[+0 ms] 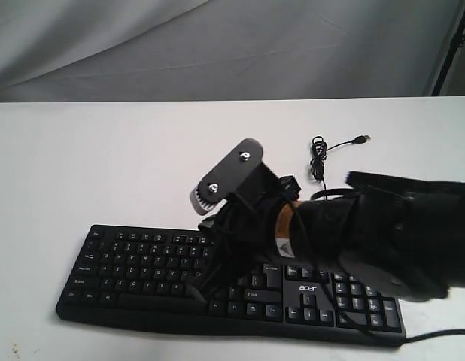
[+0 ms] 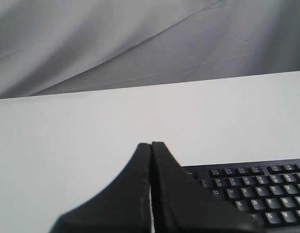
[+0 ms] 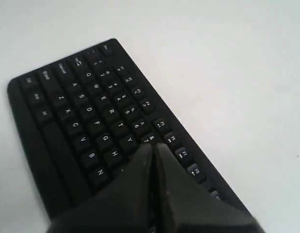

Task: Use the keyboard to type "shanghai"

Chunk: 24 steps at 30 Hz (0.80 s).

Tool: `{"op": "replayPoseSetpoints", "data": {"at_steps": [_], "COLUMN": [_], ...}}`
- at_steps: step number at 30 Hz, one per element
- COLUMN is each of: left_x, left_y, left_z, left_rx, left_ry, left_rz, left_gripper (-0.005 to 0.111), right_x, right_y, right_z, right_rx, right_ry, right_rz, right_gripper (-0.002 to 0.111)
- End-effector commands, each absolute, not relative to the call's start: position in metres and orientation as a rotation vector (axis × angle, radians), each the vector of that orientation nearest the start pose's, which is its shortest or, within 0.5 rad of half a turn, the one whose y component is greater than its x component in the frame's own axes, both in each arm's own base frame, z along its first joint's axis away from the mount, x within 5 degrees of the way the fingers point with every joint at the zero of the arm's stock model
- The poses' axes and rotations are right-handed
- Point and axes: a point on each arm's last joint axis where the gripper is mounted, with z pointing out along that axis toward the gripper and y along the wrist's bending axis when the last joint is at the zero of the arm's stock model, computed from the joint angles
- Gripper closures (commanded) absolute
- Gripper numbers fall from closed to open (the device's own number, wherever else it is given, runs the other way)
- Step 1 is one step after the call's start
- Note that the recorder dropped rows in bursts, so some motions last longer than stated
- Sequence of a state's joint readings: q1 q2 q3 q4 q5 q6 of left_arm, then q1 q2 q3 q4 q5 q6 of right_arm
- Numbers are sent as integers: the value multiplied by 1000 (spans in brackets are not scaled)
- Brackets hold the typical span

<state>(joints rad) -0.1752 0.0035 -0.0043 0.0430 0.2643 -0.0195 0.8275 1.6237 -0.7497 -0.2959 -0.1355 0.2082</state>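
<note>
The black keyboard (image 1: 135, 263) lies along the near edge of the white table, its white acer logo (image 1: 308, 286) right of the middle. My right gripper (image 1: 199, 289) reaches across from the right and points down at the middle letter keys. In the right wrist view this gripper (image 3: 154, 145) is shut with nothing in it, its tip over the keyboard (image 3: 77, 111) beside the Y, H and 7 keys; contact cannot be told. My left gripper (image 2: 151, 144) is shut and empty, off the top left corner of the keyboard (image 2: 257, 189), and out of the exterior view.
The thin black USB cable (image 1: 320, 154) lies coiled behind the keyboard, its plug (image 1: 360, 140) pointing right. Another stretch of cable (image 1: 443, 335) runs off at the near right. A grey cloth (image 1: 217, 45) hangs behind the table; a black pole (image 1: 447, 53) stands at the back right.
</note>
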Motion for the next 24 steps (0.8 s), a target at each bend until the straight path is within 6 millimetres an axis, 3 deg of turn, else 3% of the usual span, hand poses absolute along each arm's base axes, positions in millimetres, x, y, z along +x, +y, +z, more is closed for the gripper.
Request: {"op": "replayPoseSetpoints", "data": {"at_steps": [1, 8, 24], "left_x": [54, 54, 54], "left_y": [-9, -9, -9], "left_z": [190, 190, 190], "left_rx": [165, 165, 165], "left_ry": [1736, 1736, 1736], "left_rz": [-107, -107, -107], "left_gripper": [107, 107, 107], "right_x": [191, 169, 167], "right_y": [215, 187, 186], "right_z": [196, 187, 188], "right_rx": [-1007, -876, -881], "right_ry": [1965, 2102, 2089], "right_rz": [478, 499, 502], "right_gripper": [108, 108, 108]}}
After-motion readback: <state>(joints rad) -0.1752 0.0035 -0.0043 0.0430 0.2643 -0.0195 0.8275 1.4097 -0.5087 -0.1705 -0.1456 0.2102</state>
